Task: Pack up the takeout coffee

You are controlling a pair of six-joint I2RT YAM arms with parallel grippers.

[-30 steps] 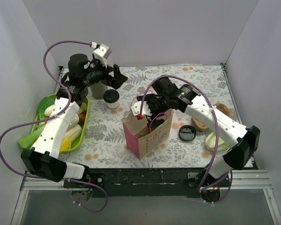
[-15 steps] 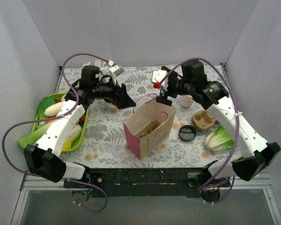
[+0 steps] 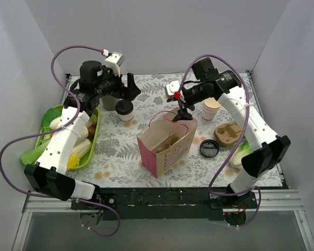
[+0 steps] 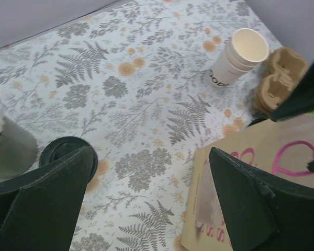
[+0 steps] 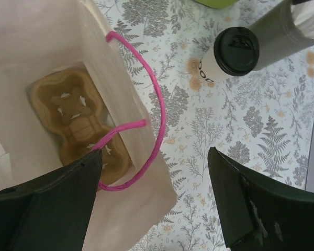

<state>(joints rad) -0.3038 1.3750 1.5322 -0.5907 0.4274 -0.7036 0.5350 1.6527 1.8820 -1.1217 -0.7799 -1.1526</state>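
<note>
Top external: takeout coffee (image 3: 124,110) upright on counter (image 3: 120,151), left of paper bag (image 3: 165,142), close by left gripper (image 3: 132,88). Left wrist: left gripper released, empty, coffee lid beside its left finger. Right wrist: right gripper (image 5: 157,204) released, empty, over paper bag mouth; coffee outside it.

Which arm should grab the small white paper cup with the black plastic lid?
Left. The left gripper hangs open beside the small white paper cup; the right gripper is open over the pink-handled paper bag.
</note>
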